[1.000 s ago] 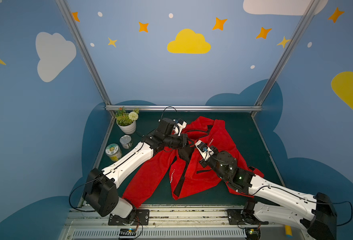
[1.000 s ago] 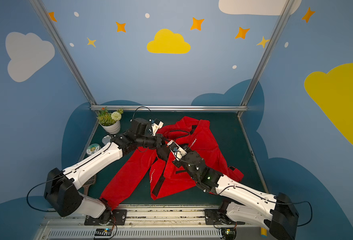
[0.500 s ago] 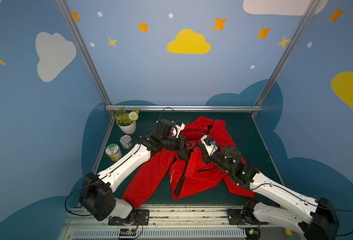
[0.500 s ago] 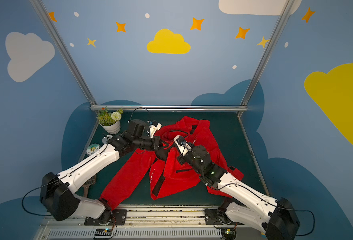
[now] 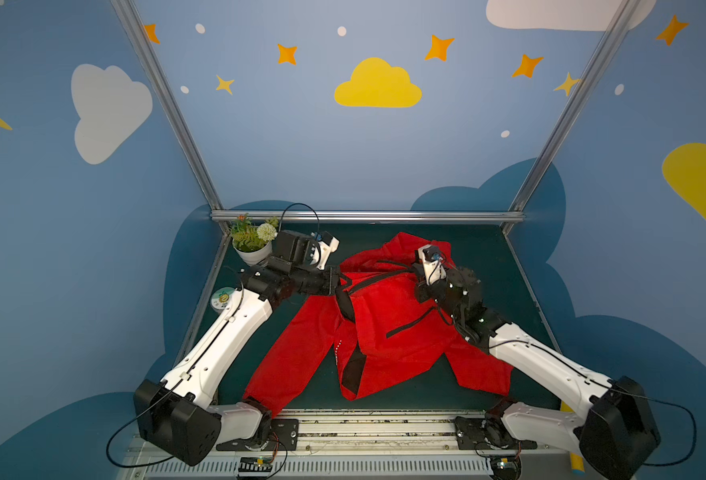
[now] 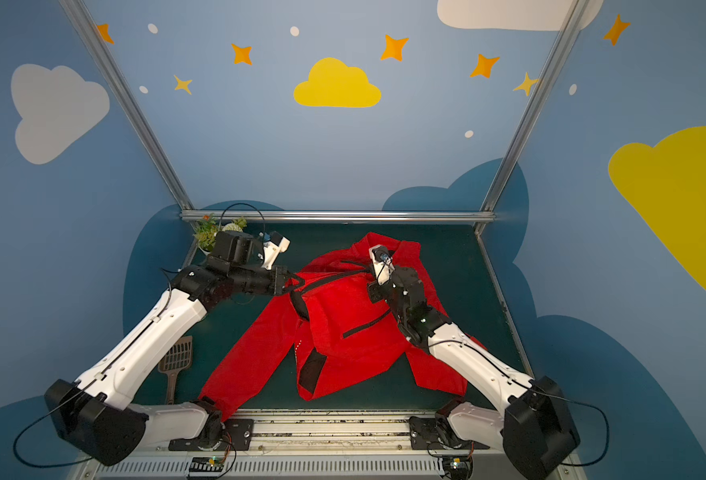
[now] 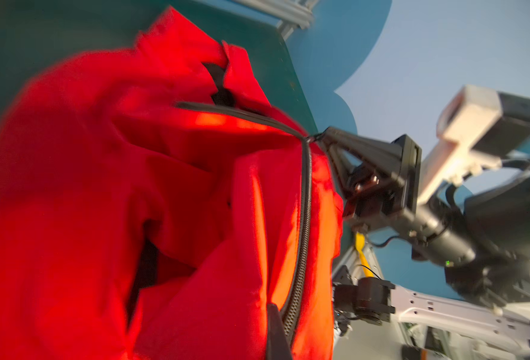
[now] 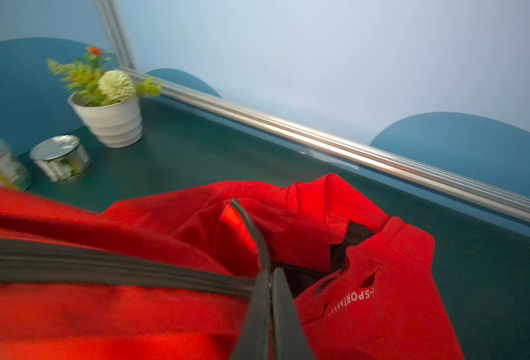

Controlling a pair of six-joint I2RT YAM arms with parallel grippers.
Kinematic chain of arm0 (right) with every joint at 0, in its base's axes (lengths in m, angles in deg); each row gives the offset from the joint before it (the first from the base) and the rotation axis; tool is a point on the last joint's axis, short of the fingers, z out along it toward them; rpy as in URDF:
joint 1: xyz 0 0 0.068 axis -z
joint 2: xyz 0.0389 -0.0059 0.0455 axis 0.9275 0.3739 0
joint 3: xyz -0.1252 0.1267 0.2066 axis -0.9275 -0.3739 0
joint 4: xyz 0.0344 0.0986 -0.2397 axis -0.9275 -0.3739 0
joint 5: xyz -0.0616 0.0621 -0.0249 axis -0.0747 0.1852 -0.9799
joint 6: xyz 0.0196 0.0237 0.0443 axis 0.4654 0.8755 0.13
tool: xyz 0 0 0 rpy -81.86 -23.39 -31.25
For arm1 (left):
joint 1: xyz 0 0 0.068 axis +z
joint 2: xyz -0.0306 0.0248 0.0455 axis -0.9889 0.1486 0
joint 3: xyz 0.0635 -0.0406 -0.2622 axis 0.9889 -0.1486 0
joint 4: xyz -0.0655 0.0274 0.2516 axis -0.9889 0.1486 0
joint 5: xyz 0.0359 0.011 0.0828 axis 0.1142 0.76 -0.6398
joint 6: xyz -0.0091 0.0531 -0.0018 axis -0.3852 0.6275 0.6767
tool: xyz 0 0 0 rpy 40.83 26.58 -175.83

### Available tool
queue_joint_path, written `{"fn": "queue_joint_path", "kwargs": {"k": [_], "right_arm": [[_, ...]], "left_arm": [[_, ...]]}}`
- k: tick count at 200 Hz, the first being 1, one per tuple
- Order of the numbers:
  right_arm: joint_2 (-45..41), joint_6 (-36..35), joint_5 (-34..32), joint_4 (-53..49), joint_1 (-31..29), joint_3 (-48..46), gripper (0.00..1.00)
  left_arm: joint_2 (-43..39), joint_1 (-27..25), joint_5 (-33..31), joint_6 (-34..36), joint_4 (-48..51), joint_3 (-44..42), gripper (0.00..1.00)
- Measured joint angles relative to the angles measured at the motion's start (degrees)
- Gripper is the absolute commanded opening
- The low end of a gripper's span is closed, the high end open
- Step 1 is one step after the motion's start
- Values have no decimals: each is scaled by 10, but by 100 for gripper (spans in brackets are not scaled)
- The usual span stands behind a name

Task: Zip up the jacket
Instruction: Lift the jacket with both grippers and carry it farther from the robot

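Jacket (image 5: 388, 332), red, lies rumpled on the dark green table (image 5: 492, 249), its black front zipper (image 7: 306, 202) stretched taut between both arms. At one end the left gripper (image 5: 340, 283) is pinched tight on it; the right gripper (image 7: 316, 139) clamps it where the closed teeth end, halves split beyond toward the collar.
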Motion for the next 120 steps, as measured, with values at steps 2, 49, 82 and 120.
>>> {"fn": "queue_joint_path", "kwargs": {"k": [2,49,82,120], "right_arm": [[5,2,2,1,7,5,0],[126,33,73,2,108,175,0],[197,36,79,3,134,297,0],[208,-7,19,33,125,353,0]], "left_arm": [[1,2,0,2,2,4,3],[130,52,-17,99,39,207,3],[278,69,-37,157,73,442,3],[421,97,-59,186,110,734,3]]}}
